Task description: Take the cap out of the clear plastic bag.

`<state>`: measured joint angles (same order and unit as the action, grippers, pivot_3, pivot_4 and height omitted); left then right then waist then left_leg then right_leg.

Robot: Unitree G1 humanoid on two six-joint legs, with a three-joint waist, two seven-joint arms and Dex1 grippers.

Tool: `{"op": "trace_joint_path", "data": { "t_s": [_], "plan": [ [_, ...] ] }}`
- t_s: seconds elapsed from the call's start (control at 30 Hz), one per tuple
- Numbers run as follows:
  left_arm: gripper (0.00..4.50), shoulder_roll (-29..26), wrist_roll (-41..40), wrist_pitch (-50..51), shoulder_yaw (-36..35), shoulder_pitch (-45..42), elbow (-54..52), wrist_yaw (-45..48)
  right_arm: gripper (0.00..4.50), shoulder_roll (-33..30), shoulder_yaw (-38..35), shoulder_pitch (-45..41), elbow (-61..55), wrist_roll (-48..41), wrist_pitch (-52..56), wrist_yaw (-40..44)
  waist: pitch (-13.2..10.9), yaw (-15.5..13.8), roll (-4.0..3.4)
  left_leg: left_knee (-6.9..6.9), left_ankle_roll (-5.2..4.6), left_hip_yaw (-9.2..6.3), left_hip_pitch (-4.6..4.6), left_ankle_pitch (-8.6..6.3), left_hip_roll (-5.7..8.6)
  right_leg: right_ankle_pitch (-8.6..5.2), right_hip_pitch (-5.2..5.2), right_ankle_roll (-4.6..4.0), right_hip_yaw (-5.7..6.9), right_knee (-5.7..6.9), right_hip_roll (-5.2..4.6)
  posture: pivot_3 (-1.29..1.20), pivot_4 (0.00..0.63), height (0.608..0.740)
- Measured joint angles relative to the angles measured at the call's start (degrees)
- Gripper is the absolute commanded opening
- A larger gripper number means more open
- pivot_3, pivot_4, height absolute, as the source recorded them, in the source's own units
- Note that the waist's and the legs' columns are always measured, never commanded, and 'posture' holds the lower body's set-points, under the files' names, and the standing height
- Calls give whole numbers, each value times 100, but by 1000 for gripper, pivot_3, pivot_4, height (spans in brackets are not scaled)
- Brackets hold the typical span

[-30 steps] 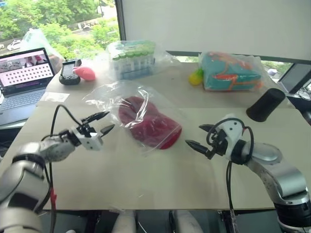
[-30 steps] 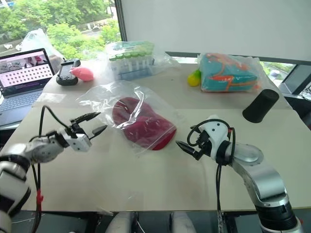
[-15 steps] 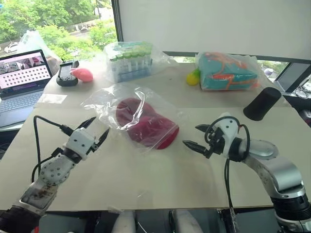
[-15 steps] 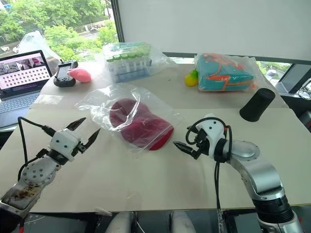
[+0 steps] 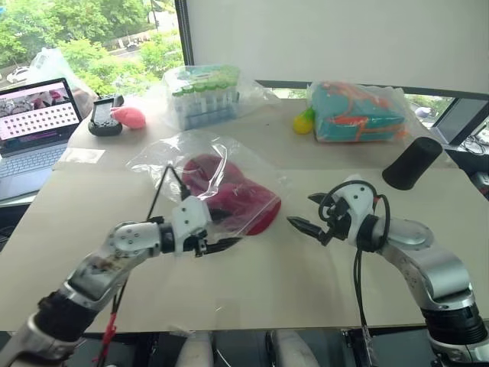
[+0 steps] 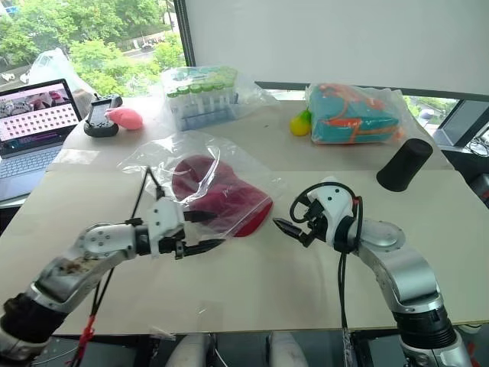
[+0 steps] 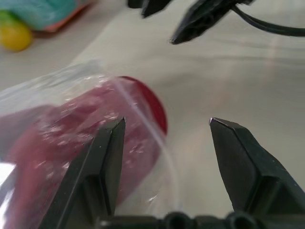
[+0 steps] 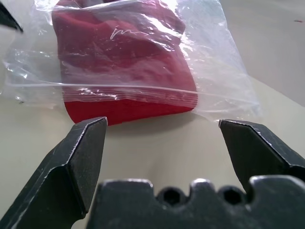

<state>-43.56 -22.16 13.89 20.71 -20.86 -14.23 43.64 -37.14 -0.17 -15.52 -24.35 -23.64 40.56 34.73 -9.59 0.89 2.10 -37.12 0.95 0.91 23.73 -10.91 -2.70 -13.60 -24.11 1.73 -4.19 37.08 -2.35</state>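
Beige tabletop (image 5: pixel 252 283) by a window, greenery outside. Landmark: the dark red fabric baseball cap (image 5: pixel 229 197), lying mid-table inside the large crinkly clear plastic bag (image 5: pixel 157 160).

Far left of the cap, at the table's left edge: open grey laptop (image 5: pixel 34 126), screen lit. Behind-left of the cap: black handheld controller (image 5: pixel 102 116) with a small pink object (image 5: pixel 131 117) just beside it. Behind the cap: rack of green-topped tubes in its own clear bag (image 5: pixel 205 93).

Left gripper (image 5: pixel 215 233) sits at the cap's near-left side, black fingers moderately apart, holding nothing. Upper finger lies over the bag's near edge, lower finger just off it above the table; real contact with the plastic can't be told. In the left wrist view one finger overlaps the bagged red fabric, the other stands over bare table.

Cap: crumpled, brim end poking out of the bag's mouth toward the right, thin white script mark on the fabric seen in the right wrist view. Bag wider than the cap, flat, creased, glare patches.

Right gripper (image 5: pixel 311 214) just right of the cap's brim, fingers spread wide, empty, tips short of bag and cap.

Behind-right of the cap: yellow ball (image 5: pixel 303 122), teal-and-orange item in a clear bag (image 5: pixel 357 113). Far right: black cylinder (image 5: pixel 414 164) lying on the table.
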Motion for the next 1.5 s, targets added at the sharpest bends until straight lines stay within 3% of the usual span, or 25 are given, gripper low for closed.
{"op": "trace_joint_path", "data": {
  "t_s": [0.3,0.6,0.73,0.77,0.93,1.3,1.5],
  "plan": [
    [3002,738,1705,-353,481,-398,1009,-29,4500,-3,-212,144,-336,-20,183,-251,0,11,0,0,0,-5,4,0,0,-2,-2,4,0,0,0,0,150,740],
    [3002,1017,2238,-250,45,-47,786,-481,4500,-2,-265,218,-397,-20,255,-341,0,21,0,0,0,-6,4,0,0,-1,-3,3,0,1,0,0,150,740],
    [2168,1006,2238,-74,-191,88,674,-481,4500,-2,-261,218,-394,-16,255,-344,0,17,0,0,0,-6,4,0,-1,-8,-3,15,0,0,0,0,150,740],
    [1661,995,2239,-29,-245,111,659,-482,4500,-2,-259,216,-390,-15,254,-341,0,17,0,1,0,-6,4,0,-1,-8,-4,14,0,0,0,0,150,740],
    [31,920,2274,107,-507,185,632,-484,4500,-2,-210,200,-352,-9,253,-312,0,17,0,1,0,-6,4,0,-1,-9,-3,15,0,0,0,0,150,740],
    [31,903,2490,140,-1038,225,872,-810,4500,104,64,83,-318,-7,226,-136,0,20,0,1,0,-7,4,0,-1,-8,-4,15,1,0,0,0,150,740],
    [31,989,2428,-91,-1521,-223,1073,-1063,4500,147,492,17,-333,40,170,79,0,12,0,1,0,-7,6,0,-1,-8,-5,14,2,0,0,0,150,740]
  ]
}}
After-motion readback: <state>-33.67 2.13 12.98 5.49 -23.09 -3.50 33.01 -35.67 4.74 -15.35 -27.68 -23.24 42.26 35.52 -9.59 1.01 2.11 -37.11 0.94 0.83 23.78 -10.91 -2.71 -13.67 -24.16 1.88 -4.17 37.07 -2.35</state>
